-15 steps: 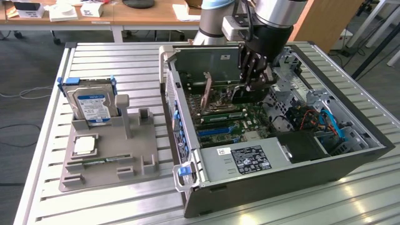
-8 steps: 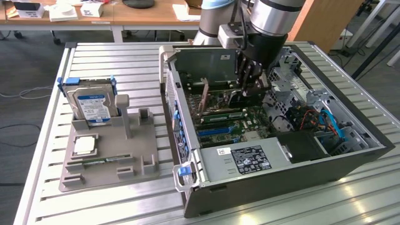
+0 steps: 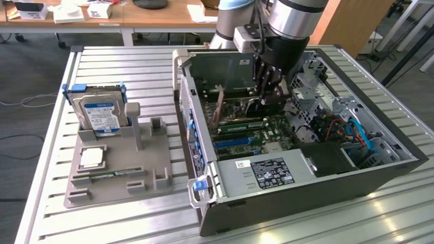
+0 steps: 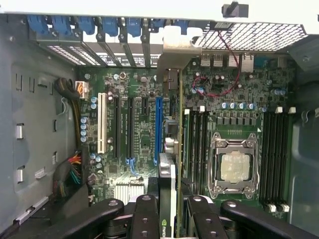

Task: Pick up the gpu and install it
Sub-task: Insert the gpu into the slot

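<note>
The gpu [image 4: 168, 186] shows edge-on in the wrist view as a thin dark card with a green logo, its silvery-beige bracket [image 4: 172, 55] reaching toward the case's rear slot openings. My gripper [image 4: 171, 211] is shut on it, one black finger [image 4: 144, 216] on each side. The card hangs over the motherboard [image 4: 139, 144], just beside the long blue slot [image 4: 158, 129]; whether it touches the board I cannot tell. In the exterior view my gripper [image 3: 271, 97] reaches down inside the open computer case [image 3: 305, 198], with the gpu's beige bracket [image 3: 218, 108] slanting at the exterior view's left of the gripper.
Inside the case are the CPU socket [image 4: 234, 167], memory slots [image 4: 276, 149], a power supply [image 3: 268, 173] and a drive cage [image 3: 318, 89]. At the exterior view's left, a grey fixture [image 3: 152, 168] holds a hard drive [image 3: 100, 113], a processor chip [image 3: 91, 157] and a memory stick [image 3: 109, 174].
</note>
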Controlling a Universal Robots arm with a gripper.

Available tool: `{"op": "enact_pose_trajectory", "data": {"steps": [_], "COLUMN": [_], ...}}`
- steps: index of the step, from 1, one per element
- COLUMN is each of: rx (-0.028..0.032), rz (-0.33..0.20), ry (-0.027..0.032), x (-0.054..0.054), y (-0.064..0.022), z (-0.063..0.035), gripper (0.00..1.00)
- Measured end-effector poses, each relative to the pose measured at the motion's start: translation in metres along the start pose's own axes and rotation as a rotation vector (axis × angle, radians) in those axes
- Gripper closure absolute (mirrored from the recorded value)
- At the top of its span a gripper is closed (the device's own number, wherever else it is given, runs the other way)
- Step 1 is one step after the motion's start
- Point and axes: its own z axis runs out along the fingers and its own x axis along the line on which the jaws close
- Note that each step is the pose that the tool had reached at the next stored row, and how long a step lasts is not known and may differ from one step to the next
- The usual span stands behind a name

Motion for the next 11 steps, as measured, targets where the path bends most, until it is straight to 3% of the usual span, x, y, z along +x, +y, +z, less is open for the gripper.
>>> {"op": "enact_pose_trajectory", "data": {"steps": [11], "rx": [0.0002], "rz": [0.000], "ry": [-0.0001], "x": [0.0045], "y": [0.0012], "z": [-0.0001], "gripper": [0.73]}}
